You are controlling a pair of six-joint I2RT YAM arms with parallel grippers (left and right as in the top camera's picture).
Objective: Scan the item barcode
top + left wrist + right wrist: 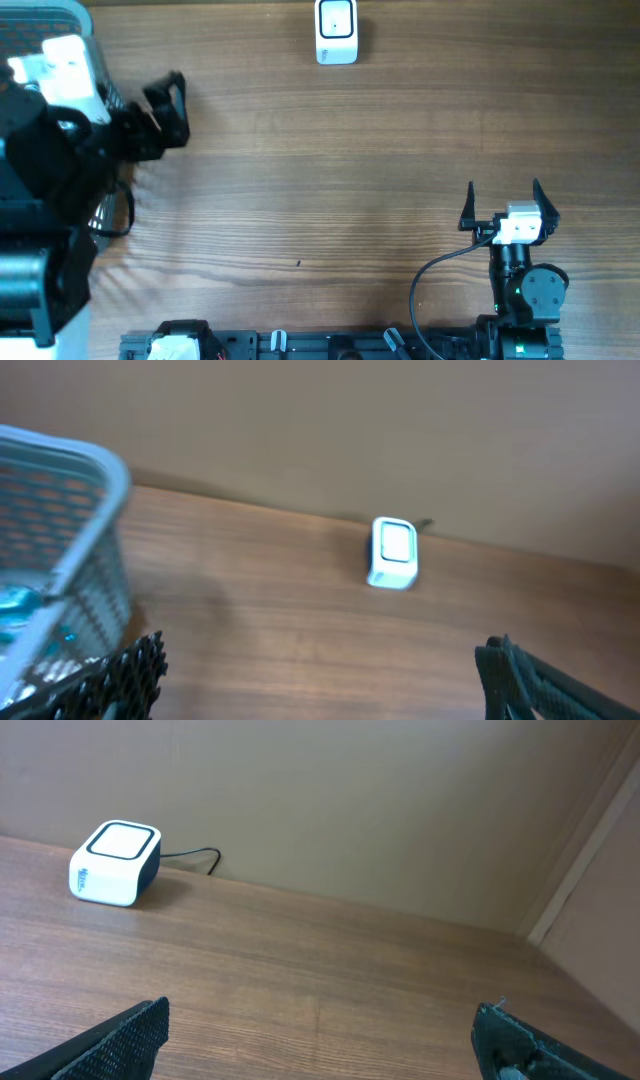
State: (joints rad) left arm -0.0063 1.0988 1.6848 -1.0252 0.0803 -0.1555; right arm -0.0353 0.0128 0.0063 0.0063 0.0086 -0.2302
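Observation:
The white barcode scanner stands at the table's far edge, its window facing up; it also shows as the scanner in the left wrist view and the scanner in the right wrist view. My left gripper hangs open and empty just right of a pale mesh basket. Something blue shows through the basket wall; I cannot make out the item itself. My right gripper is open and empty near the front right, pointing toward the far edge.
A black cable runs from the scanner along the beige back wall. Bare wooden tabletop lies between the two arms. The arm bases' rail runs along the front edge.

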